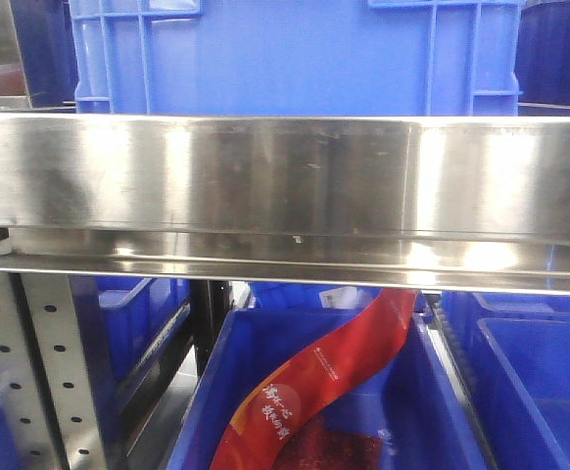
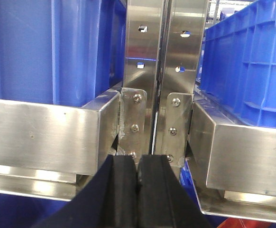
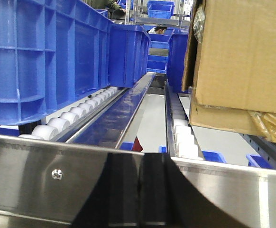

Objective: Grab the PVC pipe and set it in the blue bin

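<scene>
Both grippers, left gripper (image 2: pixel 138 183) and right gripper (image 3: pixel 141 190), have their black fingers pressed together on nothing, facing the steel shelf rail (image 1: pixel 285 176). Blue bins (image 1: pixel 295 54) sit above and below it. No view shows the PVC pipe, so its place relative to either gripper cannot be told.

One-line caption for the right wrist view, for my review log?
Right gripper shut at a steel rail, facing roller lanes between blue bins and a cardboard box; no PVC pipe visible.

The blue bin (image 1: pixel 238 364) sits open below the steel shelf (image 1: pixel 285 186).
</scene>
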Motion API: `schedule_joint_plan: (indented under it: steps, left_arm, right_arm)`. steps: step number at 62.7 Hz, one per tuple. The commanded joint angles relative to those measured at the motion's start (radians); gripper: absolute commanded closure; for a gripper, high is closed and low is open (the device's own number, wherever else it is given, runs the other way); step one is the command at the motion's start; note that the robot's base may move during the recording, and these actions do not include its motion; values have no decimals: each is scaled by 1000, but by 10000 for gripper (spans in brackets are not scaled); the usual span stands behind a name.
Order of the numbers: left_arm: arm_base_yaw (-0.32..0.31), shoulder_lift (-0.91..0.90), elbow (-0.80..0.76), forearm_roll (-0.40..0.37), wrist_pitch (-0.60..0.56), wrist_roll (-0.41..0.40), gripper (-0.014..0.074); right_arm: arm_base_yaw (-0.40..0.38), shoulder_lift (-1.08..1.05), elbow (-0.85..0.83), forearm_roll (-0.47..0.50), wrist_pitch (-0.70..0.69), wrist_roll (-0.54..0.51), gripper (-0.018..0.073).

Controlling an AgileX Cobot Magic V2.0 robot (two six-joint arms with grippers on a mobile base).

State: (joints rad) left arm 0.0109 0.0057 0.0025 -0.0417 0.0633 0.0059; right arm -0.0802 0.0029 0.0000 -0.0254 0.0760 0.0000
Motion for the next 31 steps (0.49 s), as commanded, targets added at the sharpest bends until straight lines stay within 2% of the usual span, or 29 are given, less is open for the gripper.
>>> schedule_joint_plan:
  steps: [1, 31]
  left_arm:
    - [2, -6, -2, 0, -27, -6, 707]
    - [2, -6, -2, 0, -27, -6, 707]
  right_arm:
    - [-6, -3, 0, 5, -25, 0, 727]
    - [-6, -3, 0, 5, -25, 0, 727]
